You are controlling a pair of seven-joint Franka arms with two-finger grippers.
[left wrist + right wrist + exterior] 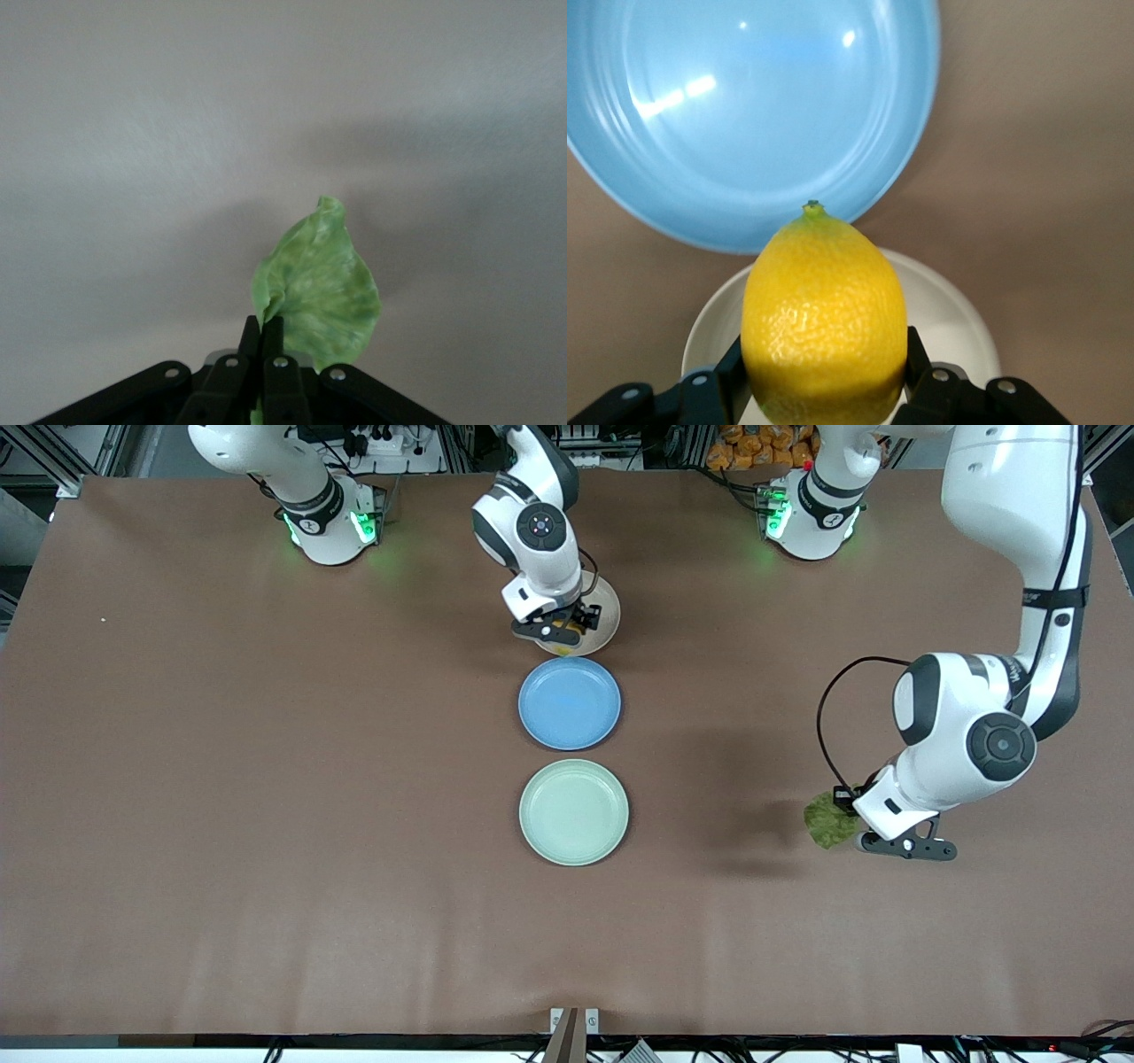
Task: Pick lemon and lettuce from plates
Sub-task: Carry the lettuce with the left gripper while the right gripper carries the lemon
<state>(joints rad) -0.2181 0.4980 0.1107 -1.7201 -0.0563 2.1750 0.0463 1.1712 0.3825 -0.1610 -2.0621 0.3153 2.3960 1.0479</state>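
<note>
**A:** Your right gripper (824,390) is clamped on the lemon (824,323): one finger on each flank, stem tip pointing away from the wrist. The grip sits across the short axis, probably so the fruit can't roll out. It's over the beige plate (608,627), the plate farthest from the front camera, next to the blue plate (570,702). The lemon has cleared the dish.

**B:** And the left?

**A:** Your left gripper (263,341) has its fingers pinched together on the lettuce (321,297), at the leaf's edge. The leaf is thin and limp, so a closed pinch is about the only hold that works; the rest of it hangs free. It's over bare table (266,779), well apart from the blue plate, toward the left arm's end.

**B:** Green plate?

**A:** The green plate (574,812) has nothing on it; it sits just nearer the front camera than the blue plate. My read: lettuce pick done, lemon lift in progress.
</note>
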